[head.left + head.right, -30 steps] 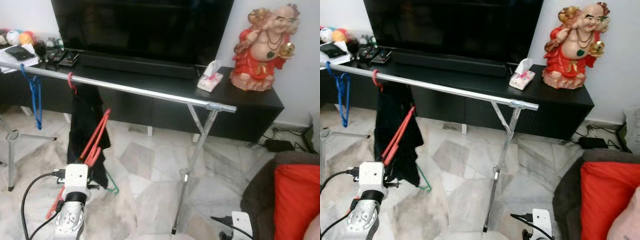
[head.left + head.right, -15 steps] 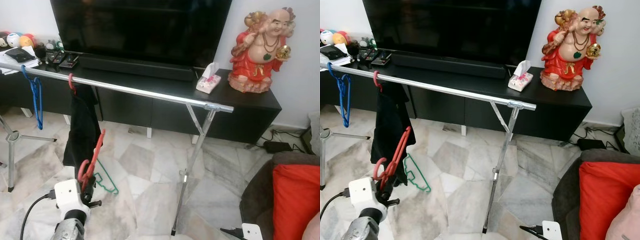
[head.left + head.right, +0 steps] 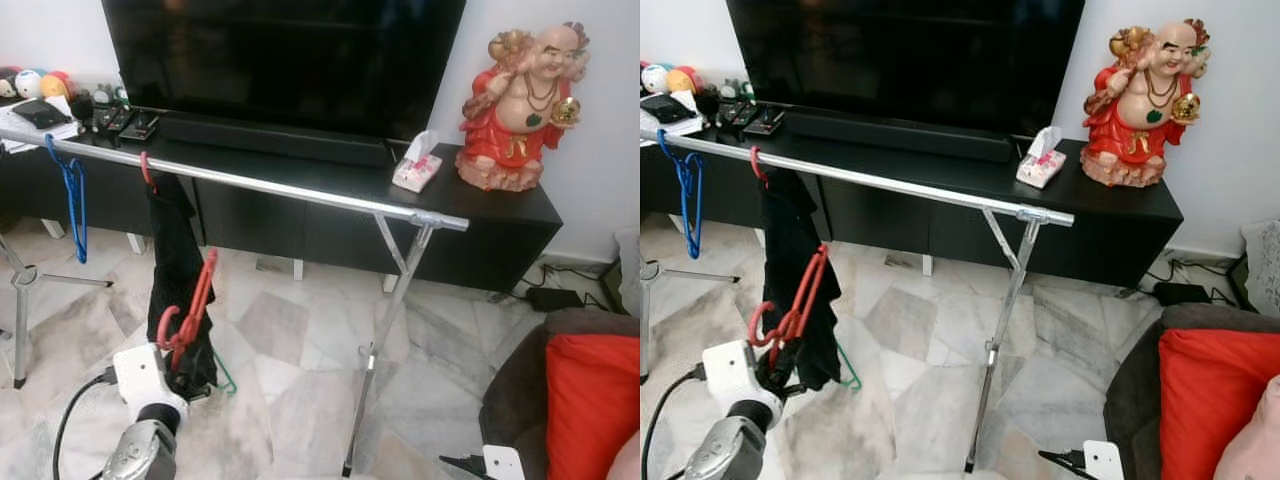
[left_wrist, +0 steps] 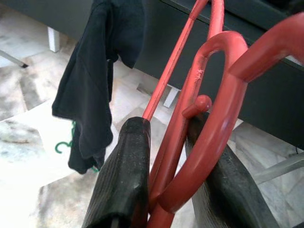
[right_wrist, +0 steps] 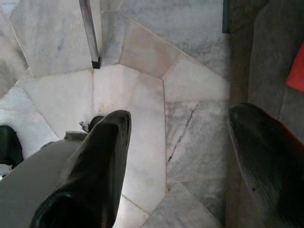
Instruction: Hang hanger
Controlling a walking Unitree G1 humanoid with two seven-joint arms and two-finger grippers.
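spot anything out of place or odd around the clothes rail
A green hanger lies on the marble floor behind the black garment instead of hanging on the rail. Otherwise things look in order: the left end effector grips a red hanger below the rail, and a blue hanger hangs from it.

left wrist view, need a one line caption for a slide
Left hand shut on a red hanger, with a black garment hanging beyond it over the marble floor.
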